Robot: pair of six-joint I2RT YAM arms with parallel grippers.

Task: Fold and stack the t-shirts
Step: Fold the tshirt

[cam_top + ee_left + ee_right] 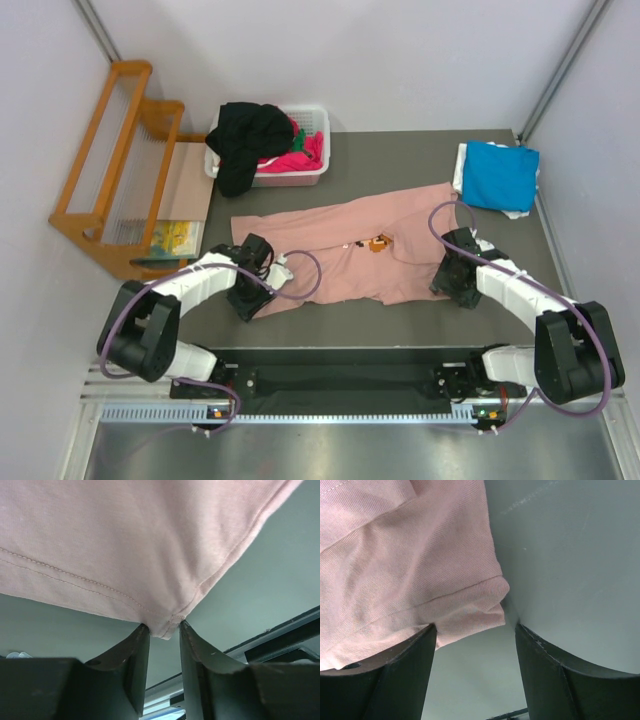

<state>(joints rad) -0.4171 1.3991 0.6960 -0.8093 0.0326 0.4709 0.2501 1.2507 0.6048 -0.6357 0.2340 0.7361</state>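
A dusty salmon-pink t-shirt lies spread across the grey table, its small orange-dark print facing up. My left gripper sits at the shirt's near-left corner. In the left wrist view its jaws stand narrowly apart with the hemmed corner of the pink cloth bunched between the tips. My right gripper is at the near-right corner. Its jaws are partly open, and a folded edge of the pink cloth lies between them against the left finger. A folded bright blue t-shirt rests at the back right.
A white slatted basket at the back left holds a black shirt draped over its rim and a magenta one. A wooden rack stands left of the table. The table's front edge runs just on the near side of both grippers.
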